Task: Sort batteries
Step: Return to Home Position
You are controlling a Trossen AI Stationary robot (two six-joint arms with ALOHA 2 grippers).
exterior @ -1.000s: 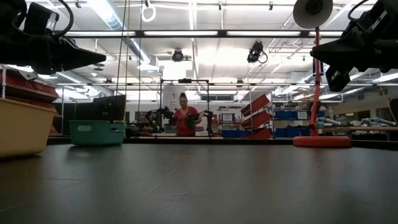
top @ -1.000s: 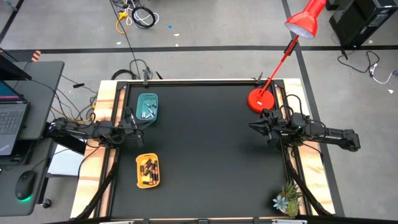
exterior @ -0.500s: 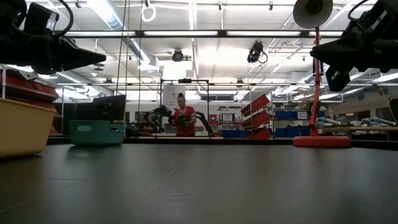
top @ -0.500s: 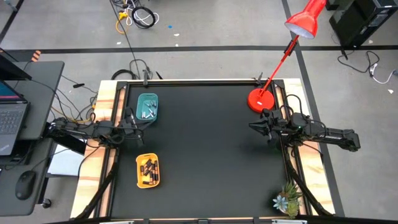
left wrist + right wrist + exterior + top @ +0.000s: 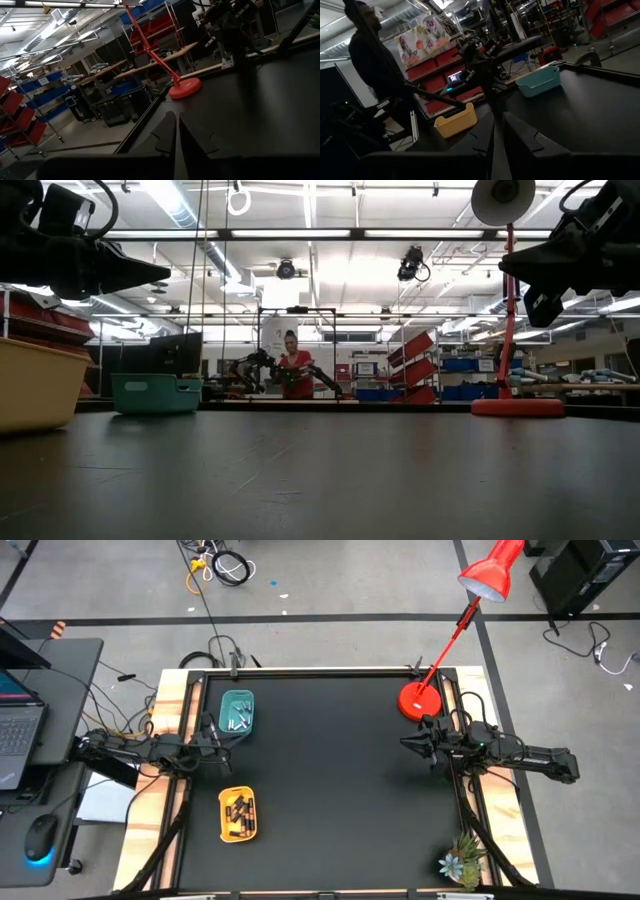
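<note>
Whitish-silver batteries (image 5: 238, 718) lie in a teal tray (image 5: 249, 700) at the table's far left. Dark batteries (image 5: 240, 817) lie in a yellow tray (image 5: 224, 802) at the near left. Both trays rest flat on the black table top and also show in the right wrist view, the teal tray (image 5: 538, 82) and the yellow tray (image 5: 456, 120). My left gripper (image 5: 227, 738) hangs shut and level above the table's left edge, between the two trays. At the right edge my right gripper (image 5: 406, 743) hangs shut and level. Neither has anything between its fingers.
A red desk lamp stands with its base (image 5: 417, 701) on the far right corner, its head leaning out past the table. A small potted plant (image 5: 462, 863) sits at the near right corner. A person (image 5: 292, 365) stands far behind the table. The wide black middle (image 5: 330, 780) bears nothing.
</note>
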